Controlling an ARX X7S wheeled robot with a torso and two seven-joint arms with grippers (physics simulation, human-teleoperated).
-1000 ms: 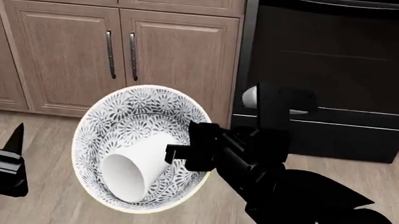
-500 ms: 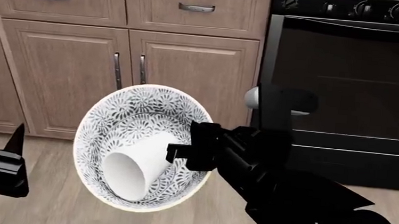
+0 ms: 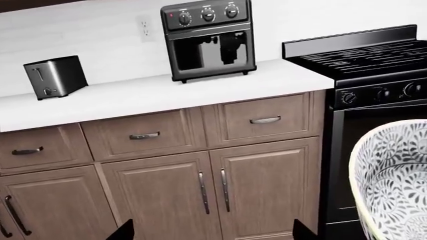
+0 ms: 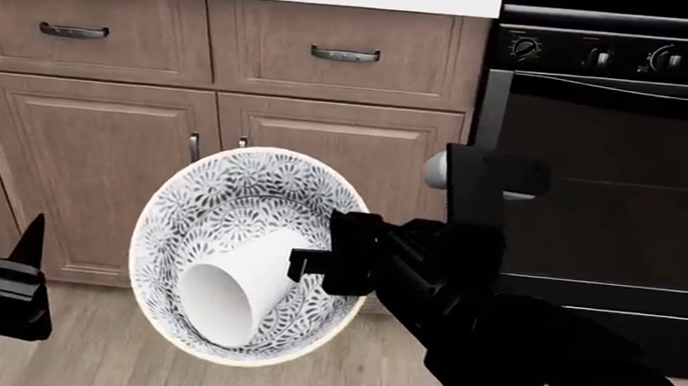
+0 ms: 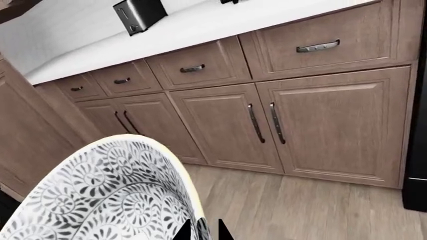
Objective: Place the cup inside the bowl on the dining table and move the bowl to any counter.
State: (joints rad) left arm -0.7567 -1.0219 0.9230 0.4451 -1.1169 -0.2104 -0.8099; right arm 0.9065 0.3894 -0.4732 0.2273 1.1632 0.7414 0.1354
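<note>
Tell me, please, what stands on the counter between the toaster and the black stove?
In the left wrist view, a black toaster oven with three knobs stands on the counter between the toaster and the stove. Nothing else shows there.

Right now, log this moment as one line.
right tool: shut on bowl rim | cup: lying in bowl | left tool: open, empty | counter: ahead

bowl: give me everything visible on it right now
The bowl is deep and round, covered inside and out with a dense black-and-white leaf pattern, with a pale yellowish rim. It looks glazed ceramic. It is held off the floor and tilted, opening toward the head camera, in front of the wood cabinets. The right gripper clamps its rim on the side nearer the oven. The white cup lies on its side inside it, mouth toward the lower rim. The left gripper is apart from it.
</note>
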